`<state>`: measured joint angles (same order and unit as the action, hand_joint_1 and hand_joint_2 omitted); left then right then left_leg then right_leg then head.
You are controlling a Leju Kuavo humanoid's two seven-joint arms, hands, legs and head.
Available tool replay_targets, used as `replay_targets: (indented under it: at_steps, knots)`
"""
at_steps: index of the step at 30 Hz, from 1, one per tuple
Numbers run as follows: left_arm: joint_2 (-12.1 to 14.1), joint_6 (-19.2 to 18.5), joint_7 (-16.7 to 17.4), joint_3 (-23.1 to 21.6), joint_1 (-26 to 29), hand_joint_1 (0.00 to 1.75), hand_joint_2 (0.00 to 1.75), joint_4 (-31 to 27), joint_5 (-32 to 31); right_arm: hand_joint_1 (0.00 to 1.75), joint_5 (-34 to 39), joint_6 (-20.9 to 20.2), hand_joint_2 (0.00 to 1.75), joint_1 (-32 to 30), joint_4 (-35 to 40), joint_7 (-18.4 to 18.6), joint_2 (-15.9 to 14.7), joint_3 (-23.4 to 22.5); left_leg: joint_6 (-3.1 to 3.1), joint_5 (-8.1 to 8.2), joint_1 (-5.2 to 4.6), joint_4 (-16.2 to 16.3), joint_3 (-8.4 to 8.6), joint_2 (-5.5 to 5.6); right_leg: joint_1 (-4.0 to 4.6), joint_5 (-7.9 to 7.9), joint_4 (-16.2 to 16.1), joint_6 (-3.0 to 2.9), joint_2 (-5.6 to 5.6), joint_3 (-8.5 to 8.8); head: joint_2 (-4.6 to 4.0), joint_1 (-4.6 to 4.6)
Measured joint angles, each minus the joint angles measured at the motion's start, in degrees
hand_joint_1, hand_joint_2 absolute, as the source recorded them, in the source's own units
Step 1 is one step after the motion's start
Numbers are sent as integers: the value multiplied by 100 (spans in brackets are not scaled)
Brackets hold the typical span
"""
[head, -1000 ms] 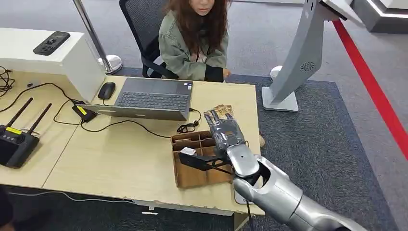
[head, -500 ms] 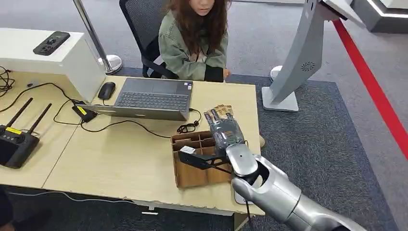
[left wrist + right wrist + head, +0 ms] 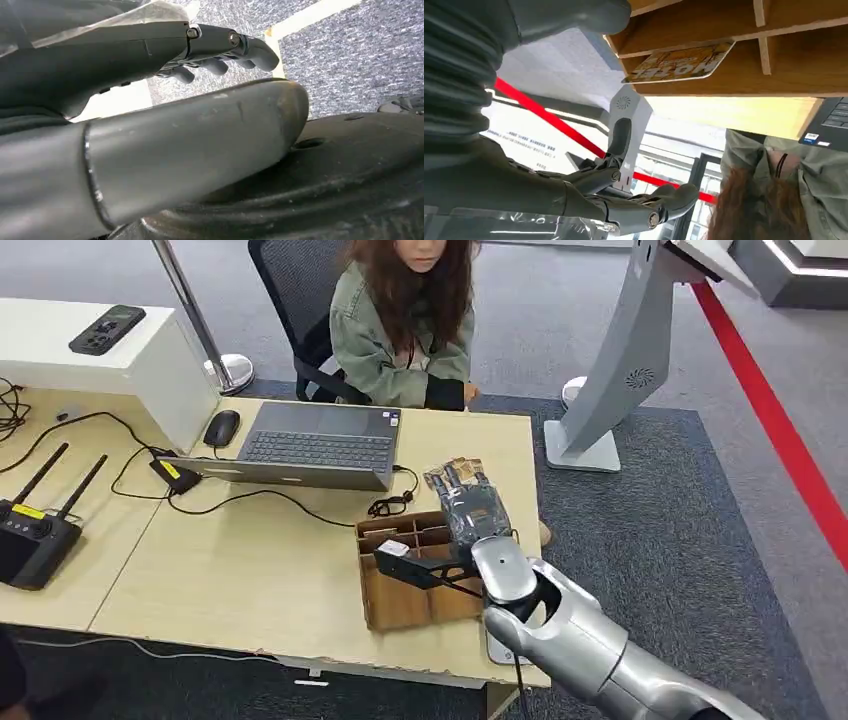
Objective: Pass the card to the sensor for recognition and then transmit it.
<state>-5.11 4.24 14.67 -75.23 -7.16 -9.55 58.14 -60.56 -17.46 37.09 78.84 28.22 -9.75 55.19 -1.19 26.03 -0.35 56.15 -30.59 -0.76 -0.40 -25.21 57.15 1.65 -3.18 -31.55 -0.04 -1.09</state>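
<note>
A yellow card (image 3: 679,62) lies in a compartment of the open cardboard box (image 3: 395,595) near the table's right front edge. In the head view the cards (image 3: 458,469) peek out just beyond my fingertips. My right hand (image 3: 472,508) hovers above the box's far side with its fingers spread and holds nothing; in the right wrist view its fingers (image 3: 634,200) stay apart from the card. The grey sensor stand (image 3: 625,360) rises from the floor to the right of the table. My left hand (image 3: 215,47) hangs empty, fingers loosely bent.
A person (image 3: 405,320) sits across the table behind a laptop (image 3: 320,445). A mouse (image 3: 221,427), cables (image 3: 250,495) and a black controller (image 3: 35,535) lie to the left. A white block with a phone (image 3: 107,328) stands at the far left.
My right hand has crept a little forward over the box, toward the cards. Everything else stays as it was.
</note>
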Motion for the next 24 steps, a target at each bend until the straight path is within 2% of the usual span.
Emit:
replay_targets:
  at_steps: [24]
  knots:
    - [-2, 7, 20, 0, -1, 0, 0, -11, 48, 19, -64, -308, 175, 64, -79, 46, 0, 2, 0, 0, 0, 0, -1, 0, 0, 0, 0, 0, 0, 0, 0, 0]
